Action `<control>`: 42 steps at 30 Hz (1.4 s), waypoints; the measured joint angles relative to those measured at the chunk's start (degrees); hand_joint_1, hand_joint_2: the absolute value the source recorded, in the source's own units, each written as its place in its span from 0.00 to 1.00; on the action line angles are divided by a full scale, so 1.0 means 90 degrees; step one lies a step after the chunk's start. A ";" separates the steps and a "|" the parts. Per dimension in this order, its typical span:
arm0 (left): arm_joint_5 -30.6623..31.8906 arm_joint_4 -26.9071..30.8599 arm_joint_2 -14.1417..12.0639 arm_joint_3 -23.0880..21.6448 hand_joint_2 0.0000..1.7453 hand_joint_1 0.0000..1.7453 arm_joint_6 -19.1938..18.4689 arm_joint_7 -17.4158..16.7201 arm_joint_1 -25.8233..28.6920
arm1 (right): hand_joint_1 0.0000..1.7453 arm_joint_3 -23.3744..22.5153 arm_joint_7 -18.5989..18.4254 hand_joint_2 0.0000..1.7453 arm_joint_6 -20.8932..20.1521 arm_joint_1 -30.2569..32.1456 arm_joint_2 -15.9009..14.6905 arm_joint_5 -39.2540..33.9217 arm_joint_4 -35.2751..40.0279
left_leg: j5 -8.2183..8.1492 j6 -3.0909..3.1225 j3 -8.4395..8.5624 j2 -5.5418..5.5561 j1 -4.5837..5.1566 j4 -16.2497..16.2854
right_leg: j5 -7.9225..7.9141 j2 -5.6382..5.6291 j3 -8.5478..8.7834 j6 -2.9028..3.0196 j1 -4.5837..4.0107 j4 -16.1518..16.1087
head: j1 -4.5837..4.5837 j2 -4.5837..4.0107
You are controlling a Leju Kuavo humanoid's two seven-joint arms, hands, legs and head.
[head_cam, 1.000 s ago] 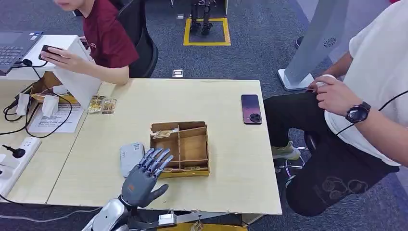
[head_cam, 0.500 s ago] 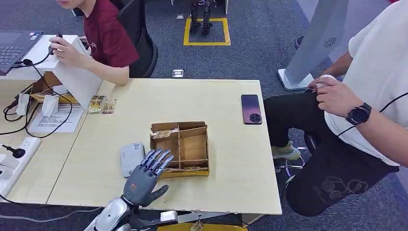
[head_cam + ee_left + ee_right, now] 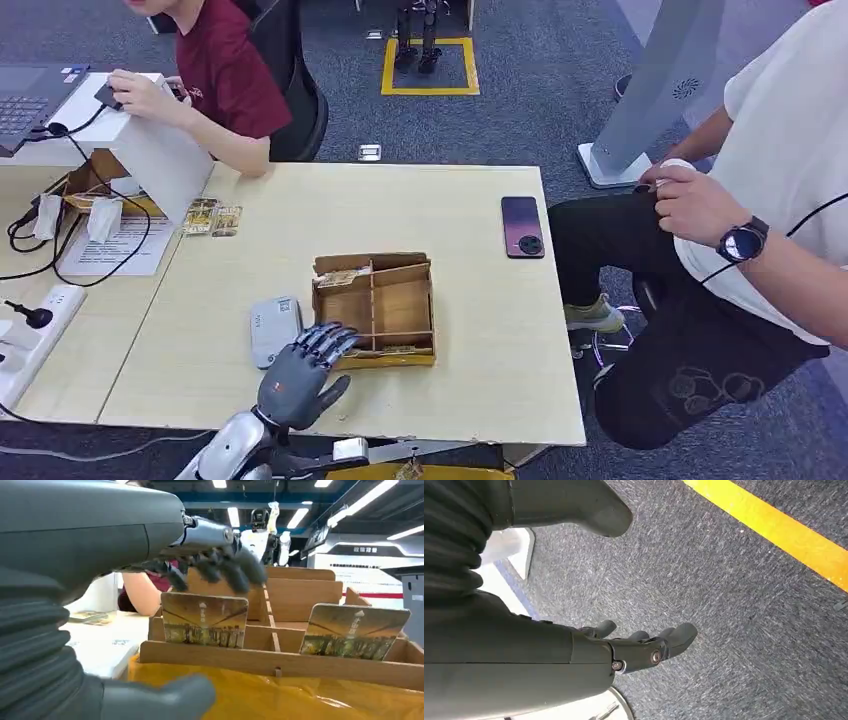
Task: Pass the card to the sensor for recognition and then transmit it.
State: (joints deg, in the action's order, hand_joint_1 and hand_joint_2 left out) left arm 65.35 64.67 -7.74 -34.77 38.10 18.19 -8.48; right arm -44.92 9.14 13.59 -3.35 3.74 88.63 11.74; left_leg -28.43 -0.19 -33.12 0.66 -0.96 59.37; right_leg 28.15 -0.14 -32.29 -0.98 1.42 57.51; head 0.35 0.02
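Note:
A wooden divided box (image 3: 425, 305) stands mid-table. In the left wrist view two picture cards stand upright in its near slot, one (image 3: 204, 619) just under my fingers (image 3: 220, 569), the other (image 3: 354, 631) further along. My left hand (image 3: 300, 372) is at the box's near-left corner, fingers bent down over the box edge, thumb (image 3: 165, 697) apart, holding nothing. A grey-white sensor pad (image 3: 273, 328) lies flat beside the box, just beyond the hand. My right hand (image 3: 639, 647) hangs over the carpet, fingers loosely bent, with nothing in it.
A dark phone (image 3: 523, 226) lies at the table's far right. A person in white (image 3: 770, 190) sits at the right; another in dark red (image 3: 225, 75) works at the far left by a white box (image 3: 165, 160). Cables and a power strip (image 3: 30, 340) lie left.
My left hand's fingers have curled down from stretched out to bent over the box's near-left corner. The person at the far left has shifted a hand on the white box.

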 joint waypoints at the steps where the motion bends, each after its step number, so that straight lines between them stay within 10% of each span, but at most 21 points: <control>1: -0.0002 -0.0010 0.0000 0.0000 1.00 1.00 -0.0007 0.0000 -0.0001 | 0.00 0.0002 0.0000 1.00 -0.0002 0.0000 0.0000 0.0000 0.0000 | 0.0000 0.0000 0.0000 0.0000 0.0000 0.0000 | 0.0000 0.0000 0.0000 0.0000 0.0000 0.0000 | 0.0000 0.0000; 21: -0.0253 -0.0066 0.0024 0.0002 1.00 0.85 -0.0032 0.0046 -0.0100 | 0.00 0.0002 0.0000 1.00 0.0000 0.0001 0.0000 0.0000 0.0000 | 0.0000 0.0000 0.0000 0.0000 0.0000 0.0000 | 0.0000 0.0000 0.0001 0.0000 0.0000 0.0000 | 0.0000 0.0000; 28: -0.0514 -0.0058 0.0027 0.0005 1.00 1.00 -0.0065 0.0252 -0.0099 | 0.00 0.0019 0.0000 1.00 -0.0002 0.0001 0.0000 0.0000 0.0000 | 0.0000 0.0000 0.0000 0.0000 0.0000 0.0000 | 0.0000 0.0000 0.0001 0.0000 0.0000 0.0000 | 0.0000 0.0000; 42: -0.1382 0.1669 -0.0175 0.0010 1.00 1.00 -0.0828 0.0658 -0.0066 | 0.00 0.0063 0.0027 1.00 0.0005 0.0006 0.0000 -0.0010 0.0000 | 0.0000 0.0000 -0.0002 0.0003 0.0000 0.0000 | 0.0000 0.0004 0.0000 0.0000 0.0000 0.0000 | -0.0002 0.0000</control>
State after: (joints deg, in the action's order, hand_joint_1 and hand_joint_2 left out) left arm 52.92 79.70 -9.31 -34.69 30.64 24.11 -9.08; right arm -44.35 9.38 13.64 -3.30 3.74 88.54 11.74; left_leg -28.43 -0.19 -33.14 0.69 -0.96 59.37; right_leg 28.15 -0.10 -32.29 -0.98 1.42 57.51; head 0.33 0.02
